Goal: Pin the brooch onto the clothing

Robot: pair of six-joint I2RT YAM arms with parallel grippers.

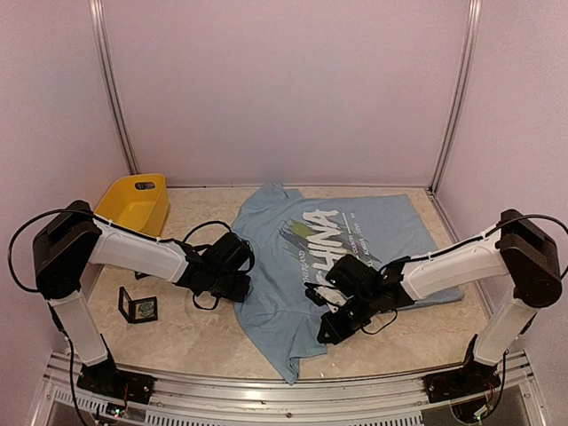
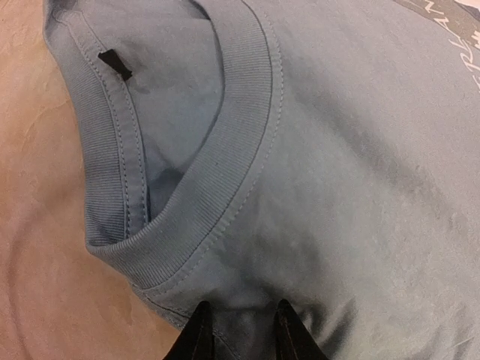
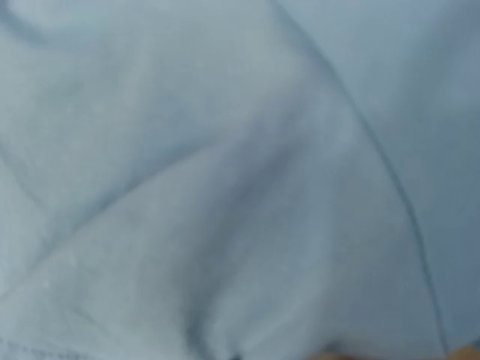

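While the left end effector [image 2: 244, 334], at nine o'clock of the clothing [image 1: 373, 226], holds its narrow fingers part open at the fabric beside the collar [image 2: 225, 150], the clothing lies spread mid-counter [image 1: 177, 342]; toward its six o'clock side the right end effector [image 1: 319, 295] rests against cloth, fully closed.

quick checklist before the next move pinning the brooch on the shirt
1. The shirt is spread on the table, print up: ok.
2. The left gripper pinches fabric just below the collar: not yet, it is part open.
3. The right gripper is shut and down on the shirt: ok.
4. The brooch is in the right gripper: not ok, it is on the table left of the shirt.
5. The fabric under the right gripper is smooth: not ok, it is creased.
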